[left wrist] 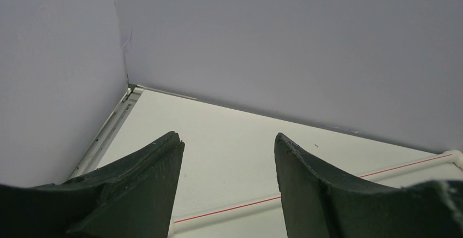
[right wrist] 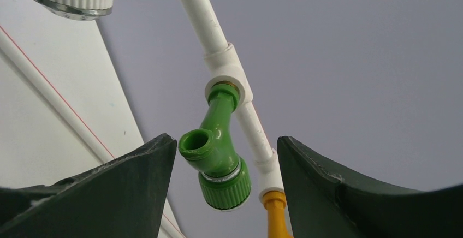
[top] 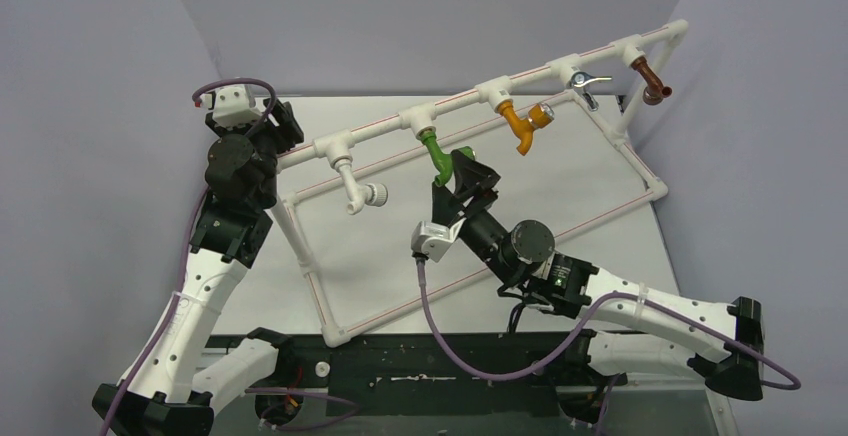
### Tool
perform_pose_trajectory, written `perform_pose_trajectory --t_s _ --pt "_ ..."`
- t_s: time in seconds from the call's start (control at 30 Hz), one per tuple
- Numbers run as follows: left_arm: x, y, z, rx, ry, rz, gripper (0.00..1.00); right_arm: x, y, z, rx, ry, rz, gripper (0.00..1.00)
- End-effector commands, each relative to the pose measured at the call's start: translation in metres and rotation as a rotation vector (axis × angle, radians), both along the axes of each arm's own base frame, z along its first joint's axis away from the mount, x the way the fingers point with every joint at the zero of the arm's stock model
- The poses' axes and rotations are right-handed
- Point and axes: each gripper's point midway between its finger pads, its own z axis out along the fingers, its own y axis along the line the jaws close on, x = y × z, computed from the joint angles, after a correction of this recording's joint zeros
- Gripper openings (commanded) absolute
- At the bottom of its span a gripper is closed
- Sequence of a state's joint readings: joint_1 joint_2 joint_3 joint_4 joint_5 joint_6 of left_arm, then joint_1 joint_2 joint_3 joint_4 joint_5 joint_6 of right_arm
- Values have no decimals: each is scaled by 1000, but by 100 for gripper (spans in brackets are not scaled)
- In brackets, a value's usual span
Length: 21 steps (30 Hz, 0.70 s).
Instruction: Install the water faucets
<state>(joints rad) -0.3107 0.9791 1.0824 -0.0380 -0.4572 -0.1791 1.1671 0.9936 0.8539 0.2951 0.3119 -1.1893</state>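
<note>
We see the green tap (right wrist: 218,156) seated in a tee of the white pipe frame (top: 455,103), between a white tap (top: 352,184) and an orange tap (top: 521,128). The right jaws stand open on either side of it, apparently not touching. The left jaws gape empty above the far-left corner of the worktop (top: 560,186).

5 taps on 1 white pipe frame (top: 530,76): 1 white tap (top: 352,188), 1 green tap (top: 434,153), 1 orange-yellow tap (top: 520,128), 1 silvery tap (top: 583,83), 1 brown tap (top: 652,81); 2 robot arms (top: 215,256) (top: 640,306).
</note>
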Motion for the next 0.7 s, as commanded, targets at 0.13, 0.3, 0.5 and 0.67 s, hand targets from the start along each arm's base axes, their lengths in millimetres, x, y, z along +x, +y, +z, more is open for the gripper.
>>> perform_pose_trajectory --t_s 0.13,0.3,0.5,0.67 --pt "-9 1 -94 123 325 -15 60 10 -4 28 36 -121 -103 67" --pt "-9 1 -95 123 326 -13 60 20 -3 21 8 -130 -152 64" --pt "-8 0 -94 122 325 -16 60 25 -5 20 29 -122 -163 58" --pt "-9 0 -94 122 323 -18 60 27 -2 20 58 -102 -159 44"
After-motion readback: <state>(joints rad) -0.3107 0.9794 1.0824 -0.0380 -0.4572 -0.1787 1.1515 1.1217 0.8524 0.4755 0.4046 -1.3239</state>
